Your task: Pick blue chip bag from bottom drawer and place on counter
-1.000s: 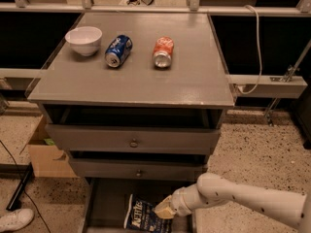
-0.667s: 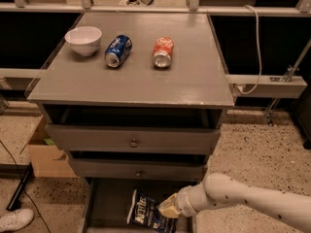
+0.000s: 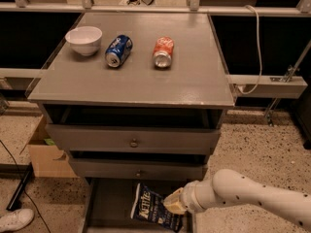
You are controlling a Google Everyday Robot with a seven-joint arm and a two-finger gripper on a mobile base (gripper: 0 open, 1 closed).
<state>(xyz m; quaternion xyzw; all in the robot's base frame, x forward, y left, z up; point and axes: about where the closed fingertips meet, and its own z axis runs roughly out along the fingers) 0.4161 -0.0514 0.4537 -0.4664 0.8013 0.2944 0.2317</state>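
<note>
The blue chip bag point(image 3: 151, 205), navy foil with white "Kettle" lettering, hangs from my gripper over the open bottom drawer point(image 3: 104, 203) at the foot of the grey cabinet. My gripper point(image 3: 173, 202), cream-tipped on a white arm reaching in from the right, is lifted over the drawer and touches the bag's right edge. It holds the bag. The counter point(image 3: 146, 84) is the flat grey top of the cabinet, well above the gripper.
On the counter stand a white bowl point(image 3: 83, 39), a blue soda can point(image 3: 118, 50) and an orange can point(image 3: 163, 51), both cans lying down. Two knobbed drawers point(image 3: 132, 141) overhang the bottom drawer. A cardboard box point(image 3: 46, 157) and a shoe point(image 3: 14, 220) are at the left.
My gripper has shifted slightly right and up against the bag's right edge. The bag appears to have moved a little up and right with it.
</note>
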